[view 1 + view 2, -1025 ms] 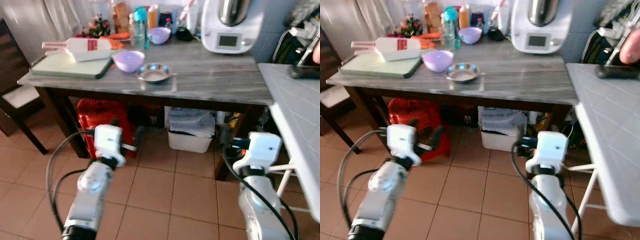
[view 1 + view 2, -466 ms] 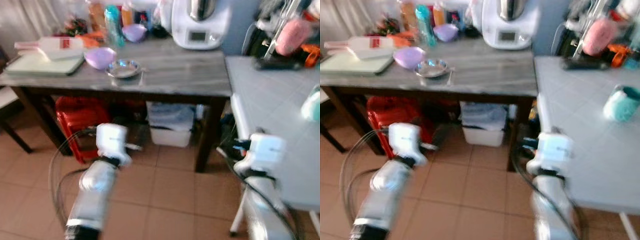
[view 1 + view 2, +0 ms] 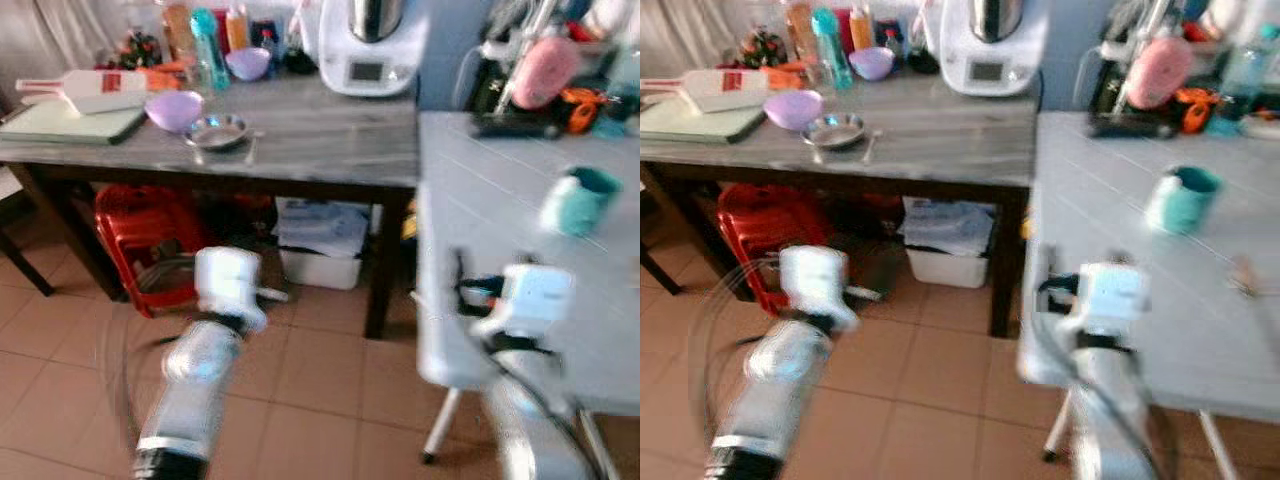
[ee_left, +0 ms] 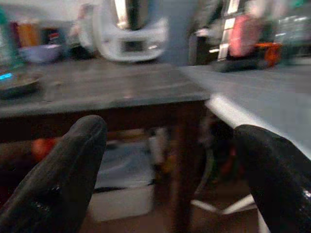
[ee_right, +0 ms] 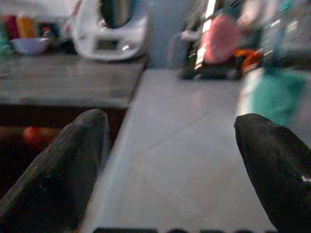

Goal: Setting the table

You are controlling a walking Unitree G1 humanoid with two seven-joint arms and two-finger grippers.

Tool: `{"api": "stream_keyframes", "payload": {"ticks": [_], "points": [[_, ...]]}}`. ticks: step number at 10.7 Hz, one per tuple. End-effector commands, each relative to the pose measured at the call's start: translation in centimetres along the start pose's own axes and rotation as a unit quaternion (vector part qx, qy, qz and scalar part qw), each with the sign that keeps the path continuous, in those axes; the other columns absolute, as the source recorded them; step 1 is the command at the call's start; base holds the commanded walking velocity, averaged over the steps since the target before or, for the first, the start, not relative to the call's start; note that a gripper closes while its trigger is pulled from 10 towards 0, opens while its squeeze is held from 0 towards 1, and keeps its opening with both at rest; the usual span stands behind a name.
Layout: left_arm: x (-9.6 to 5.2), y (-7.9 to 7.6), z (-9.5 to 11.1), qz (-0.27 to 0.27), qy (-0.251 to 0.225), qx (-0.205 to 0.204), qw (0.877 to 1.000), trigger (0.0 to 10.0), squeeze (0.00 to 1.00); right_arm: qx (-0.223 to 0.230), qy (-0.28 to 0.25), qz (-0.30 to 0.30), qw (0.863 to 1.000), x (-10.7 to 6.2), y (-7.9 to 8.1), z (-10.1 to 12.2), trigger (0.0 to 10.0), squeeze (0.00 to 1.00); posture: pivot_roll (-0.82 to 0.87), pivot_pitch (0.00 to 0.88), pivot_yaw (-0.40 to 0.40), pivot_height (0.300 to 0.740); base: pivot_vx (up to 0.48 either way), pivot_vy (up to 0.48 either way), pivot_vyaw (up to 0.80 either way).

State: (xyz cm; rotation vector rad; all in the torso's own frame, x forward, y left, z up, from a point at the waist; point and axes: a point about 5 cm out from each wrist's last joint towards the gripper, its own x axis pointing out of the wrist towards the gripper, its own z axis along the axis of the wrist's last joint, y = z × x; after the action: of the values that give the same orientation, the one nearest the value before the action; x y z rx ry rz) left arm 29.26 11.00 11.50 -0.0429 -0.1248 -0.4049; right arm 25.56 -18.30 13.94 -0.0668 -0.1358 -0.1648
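Teal ceramic mug [image 3: 578, 199] on the pale grey tiled table [image 3: 470, 250], well ahead of my right gripper [image 5: 167, 160], fingers spread, empty. Left gripper [image 4: 165, 160] likewise spread, facing the dark wooden table [image 3: 320, 140] holding a steel bowl [image 3: 214, 131] and lilac bowl [image 3: 173, 108]. I see blur.
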Motion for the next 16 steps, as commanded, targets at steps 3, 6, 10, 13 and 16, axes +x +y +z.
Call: {"api": "stream_keyframes", "payload": {"ticks": [3,6,10,13,16], "points": [[-0.2,1.1,0.2,0.013,0.001,0.009,1.000,10.0,0.00,0.009,-0.007,0.003,1.000,0.4,0.6,0.4,10.0,0.00,0.01,0.031,0.044,0.740,0.000,-0.480,0.00],[-0.1,1.1,0.2,0.010,0.002,0.010,1.000,10.0,0.00,0.011,-0.010,-0.001,1.000,0.6,0.5,0.5,10.0,0.00,0.01,0.030,0.047,0.740,0.000,-0.480,0.00],[-0.1,1.0,0.2,0.008,0.003,0.008,1.000,10.0,0.00,0.012,-0.009,-0.001,1.000,0.7,0.6,0.5,10.0,0.00,0.01,0.031,0.047,0.740,0.000,-0.360,0.00],[-0.1,0.7,-0.1,-0.009,0.011,-0.005,1.000,10.0,0.00,0.012,-0.007,0.000,1.000,0.7,0.7,0.4,10.0,0.00,0.01,0.030,0.046,0.740,0.000,0.000,0.00],[-1.0,-1.1,-0.8,-0.181,0.040,0.000,0.983,10.0,0.00,0.020,0.025,0.010,0.999,1.6,0.4,-0.3,10.0,0.00,0.01,0.031,0.042,0.740,0.000,0.000,0.00]]}}
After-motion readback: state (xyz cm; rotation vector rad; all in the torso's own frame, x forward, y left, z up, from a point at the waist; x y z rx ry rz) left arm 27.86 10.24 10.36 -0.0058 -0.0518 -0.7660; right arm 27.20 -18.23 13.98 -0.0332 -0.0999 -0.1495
